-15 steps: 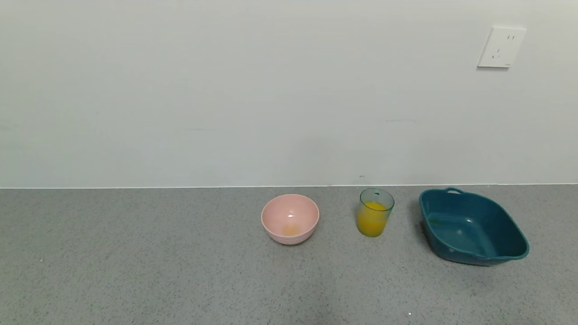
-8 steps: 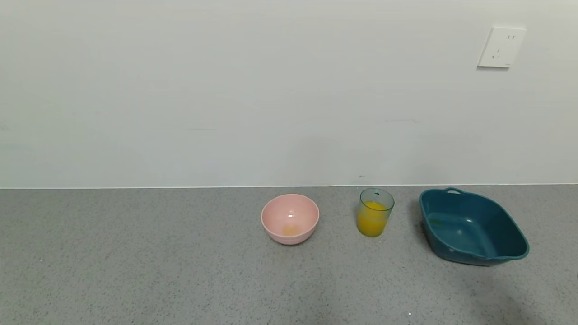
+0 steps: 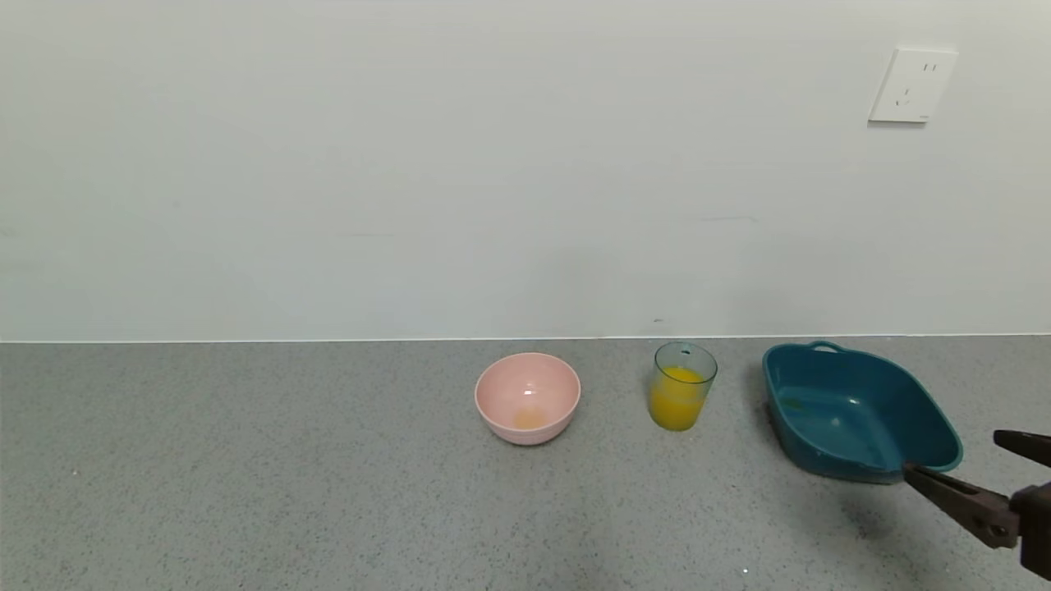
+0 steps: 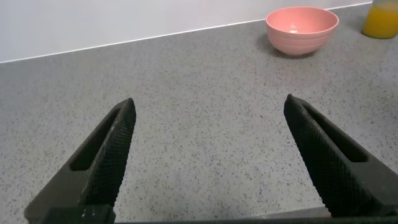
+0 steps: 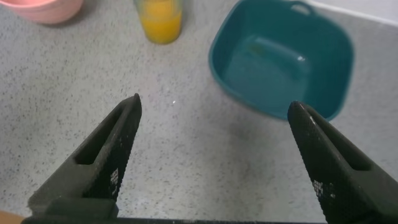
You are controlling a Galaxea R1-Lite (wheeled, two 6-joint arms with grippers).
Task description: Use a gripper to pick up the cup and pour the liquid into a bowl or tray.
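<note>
The translucent blue-green cup (image 3: 683, 387) stands upright on the grey counter, about two-thirds full of orange liquid (image 3: 677, 404). It also shows in the right wrist view (image 5: 161, 18) and at the edge of the left wrist view (image 4: 380, 18). The pale pink bowl (image 3: 527, 397) sits to its left, with a faint orange trace inside, and shows in the left wrist view (image 4: 302, 28). My right gripper (image 3: 956, 460) is open and empty at the right edge, in front of the teal tray, well right of the cup. My left gripper (image 4: 208, 109) is open and empty over bare counter, out of the head view.
A dark teal squarish tray (image 3: 862, 414) with handles sits right of the cup, also in the right wrist view (image 5: 283, 56). A white wall runs behind the counter, with a socket (image 3: 911, 85) at upper right.
My right gripper has come into the head view at the lower right edge, next to the teal tray. The cup, bowl and tray have not moved.
</note>
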